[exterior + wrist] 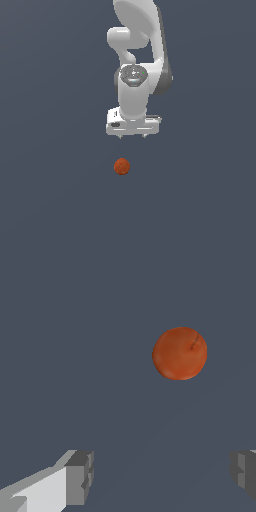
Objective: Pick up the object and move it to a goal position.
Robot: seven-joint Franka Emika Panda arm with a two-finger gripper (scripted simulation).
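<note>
Arm (136, 45) hanging vertically, wrist straight down. Hand (133, 136) released, fingers (80, 478) spread wide, grasping nothing. Orange-red ball (122, 166) resting on dark counter (50, 200), apart from the fingertips, nearer the exterior view's lower edge.

No readable text, label, brand, number or sign appears anywhere.

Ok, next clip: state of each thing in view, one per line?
Ball: resting on the dark surface, free, not gripped, apart from the fingers.
Gripper: open, empty, above the surface, pointing down, not over the ball.
Arm: reaching down, touching nothing.
</note>
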